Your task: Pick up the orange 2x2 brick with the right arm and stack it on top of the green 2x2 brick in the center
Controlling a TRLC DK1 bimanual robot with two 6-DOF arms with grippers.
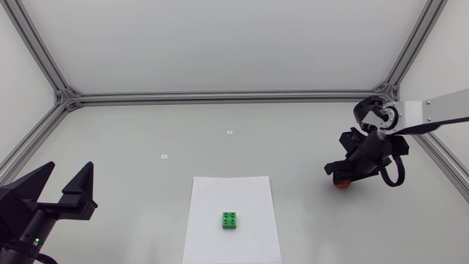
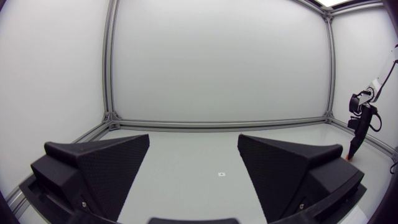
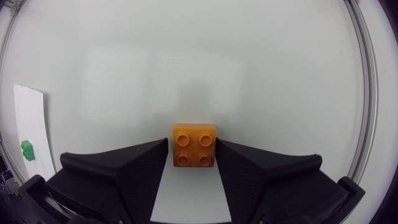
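The orange 2x2 brick (image 3: 194, 145) sits studs-up on the table between the fingertips of my right gripper (image 3: 193, 149), which is around it but not yet shut on it. From above, that gripper (image 1: 339, 174) is lowered at the right side of the table, and only a corner of the orange brick (image 1: 341, 185) shows under it. The green 2x2 brick (image 1: 230, 220) rests on a white paper sheet (image 1: 233, 192) at the centre front, well left of the right gripper, and is also seen as the green brick (image 3: 26, 149). My left gripper (image 1: 70, 176) (image 2: 194, 155) stands open at the front left, holding nothing.
An aluminium frame (image 1: 220, 97) runs along the table's back and sides. Two small white markers (image 1: 229, 132) (image 1: 165, 155) lie on the surface behind the sheet. My right arm (image 2: 360, 121) shows far off in the left wrist view.
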